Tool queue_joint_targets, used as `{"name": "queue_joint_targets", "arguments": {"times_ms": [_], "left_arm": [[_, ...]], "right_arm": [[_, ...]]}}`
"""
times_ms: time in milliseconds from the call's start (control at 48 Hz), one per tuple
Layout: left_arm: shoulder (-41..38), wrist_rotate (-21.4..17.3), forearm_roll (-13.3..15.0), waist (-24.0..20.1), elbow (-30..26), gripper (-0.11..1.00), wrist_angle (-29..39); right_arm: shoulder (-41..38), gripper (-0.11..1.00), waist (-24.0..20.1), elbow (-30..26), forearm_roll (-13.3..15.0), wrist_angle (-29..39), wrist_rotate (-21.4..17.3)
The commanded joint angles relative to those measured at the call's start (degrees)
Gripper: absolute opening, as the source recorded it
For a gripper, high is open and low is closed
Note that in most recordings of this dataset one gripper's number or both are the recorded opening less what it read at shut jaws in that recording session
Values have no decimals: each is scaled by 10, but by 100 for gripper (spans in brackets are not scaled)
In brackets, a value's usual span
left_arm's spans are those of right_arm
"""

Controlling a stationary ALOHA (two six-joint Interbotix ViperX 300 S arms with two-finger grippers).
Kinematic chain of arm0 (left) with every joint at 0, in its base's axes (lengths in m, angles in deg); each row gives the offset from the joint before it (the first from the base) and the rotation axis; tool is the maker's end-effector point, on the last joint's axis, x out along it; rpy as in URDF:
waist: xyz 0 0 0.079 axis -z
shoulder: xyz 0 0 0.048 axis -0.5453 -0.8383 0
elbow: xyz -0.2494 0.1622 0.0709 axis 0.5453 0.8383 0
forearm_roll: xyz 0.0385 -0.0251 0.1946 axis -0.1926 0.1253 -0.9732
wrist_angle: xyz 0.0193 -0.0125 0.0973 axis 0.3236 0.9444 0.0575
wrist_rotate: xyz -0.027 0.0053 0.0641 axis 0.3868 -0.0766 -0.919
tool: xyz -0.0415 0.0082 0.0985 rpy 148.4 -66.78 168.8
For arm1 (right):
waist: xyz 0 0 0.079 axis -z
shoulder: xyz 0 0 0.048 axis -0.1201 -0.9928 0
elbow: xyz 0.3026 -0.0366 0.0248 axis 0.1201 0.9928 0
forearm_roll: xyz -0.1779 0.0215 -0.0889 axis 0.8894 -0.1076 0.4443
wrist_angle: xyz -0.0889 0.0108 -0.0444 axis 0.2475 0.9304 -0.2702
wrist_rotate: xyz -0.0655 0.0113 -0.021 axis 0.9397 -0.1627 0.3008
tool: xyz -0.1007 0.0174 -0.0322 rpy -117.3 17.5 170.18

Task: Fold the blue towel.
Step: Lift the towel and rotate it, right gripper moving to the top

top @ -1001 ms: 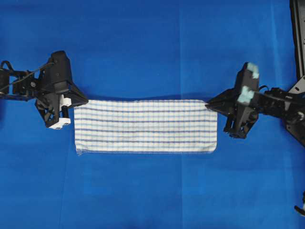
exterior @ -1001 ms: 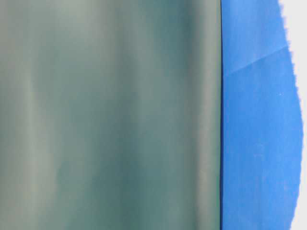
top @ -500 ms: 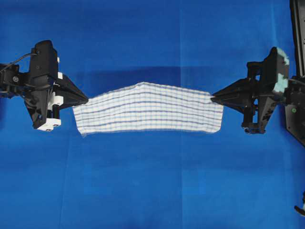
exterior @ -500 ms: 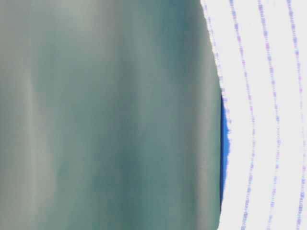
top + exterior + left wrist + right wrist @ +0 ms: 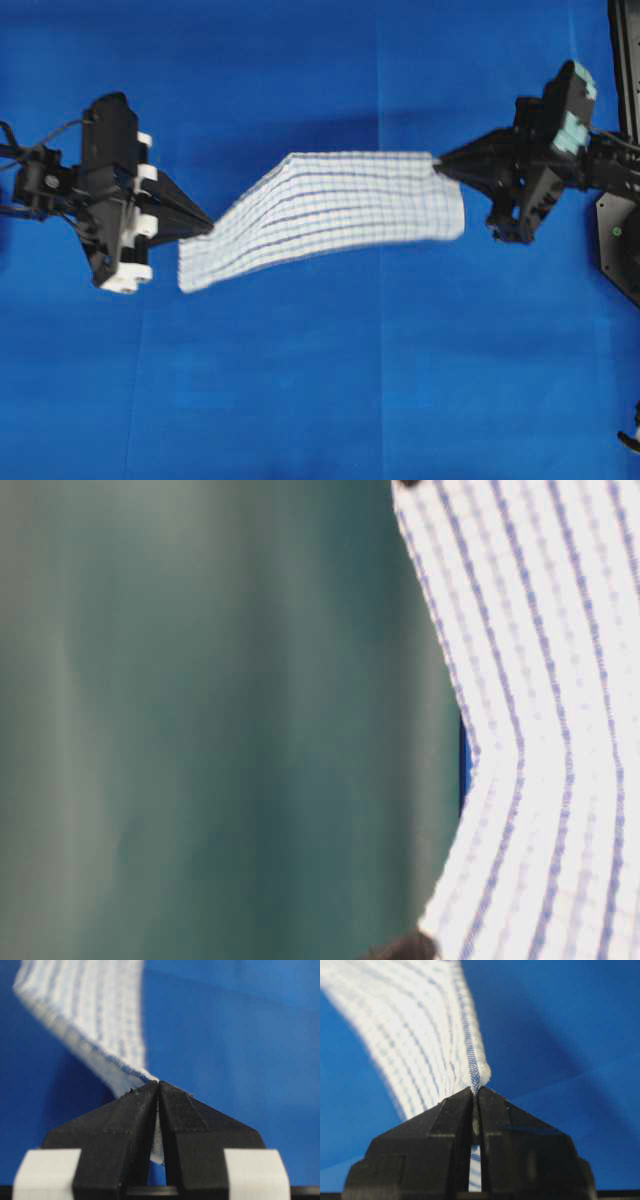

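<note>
Hanging slack between both arms, blue-striped white towel [image 5: 325, 208] is off the table [image 5: 320, 400]. Left gripper [image 5: 207, 228] and right gripper [image 5: 440, 160] jaws clamp opposite short edges; open blue all around.

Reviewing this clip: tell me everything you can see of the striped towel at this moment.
The towel is a white woven cloth with thin light and dark blue stripes and a stitched hem. It is already doubled into a long strip and hangs stretched between the two arms above the blue table cover. The left gripper is shut on its lower left end, the right gripper on its upper right corner. It runs slanted, bowed and slightly blurred; whether any part touches the cover is unclear.
</note>
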Motion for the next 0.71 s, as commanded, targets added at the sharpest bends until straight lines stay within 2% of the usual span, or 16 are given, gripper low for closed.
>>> {"name": "queue_joint_targets", "arguments": {"times_ms": [0, 396, 688], "left_arm": [[-17, 2, 0, 10, -35, 2, -11], [-130, 12, 1, 30, -165, 2, -25], [-194, 11, 1, 34, -225, 2, -91]], "right_arm": [[-13, -4, 25, -26, 4, -2, 14], [-93, -4, 113, -121, 4, -2, 88], [-149, -4, 146, -188, 4, -4, 128]]}}
